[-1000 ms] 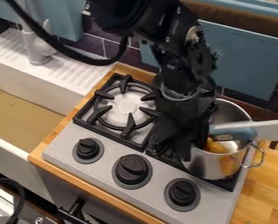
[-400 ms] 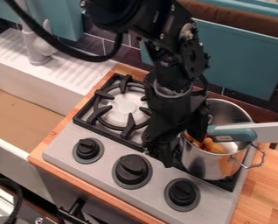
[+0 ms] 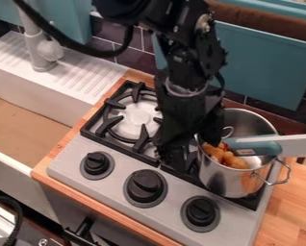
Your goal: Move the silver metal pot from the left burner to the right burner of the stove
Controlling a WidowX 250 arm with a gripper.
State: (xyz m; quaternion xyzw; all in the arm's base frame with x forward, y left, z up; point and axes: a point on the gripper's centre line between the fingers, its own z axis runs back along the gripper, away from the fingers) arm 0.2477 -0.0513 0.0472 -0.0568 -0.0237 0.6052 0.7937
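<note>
Checking camera view: gripper [image 3: 175,156] and arm [image 3: 184,103] have shifted toward 10 o'clock over the last two frames, off the left side of the pot [image 3: 214,175]. Gripper now hangs low over the stove [image 3: 172,196], with the pot at its 3 o'clock and the burner [image 3: 137,117] at its 11 o'clock. Can't tell if it's open or closed, or whether it has anything in it; no clear gap to the pot either, arm blocks that bit.

Pot hasn't visibly moved: upright on the stove's right side, one loop handle [image 3: 282,178] out at its 4 o'clock. More of its rim and inside shows now that the arm is off it. Orange lumps [image 3: 227,157] sit inside, toward 8 o'clock. Teal grip [image 3: 257,146] lies across the opening, its grey part running out toward 3 o'clock, about where it was.

For the job: reads like backing off from the pot or lining up again at its 9 o'clock side, can't say which. Pot looks steady; a swing back toward 3 o'clock could knock the rim or grip
</note>
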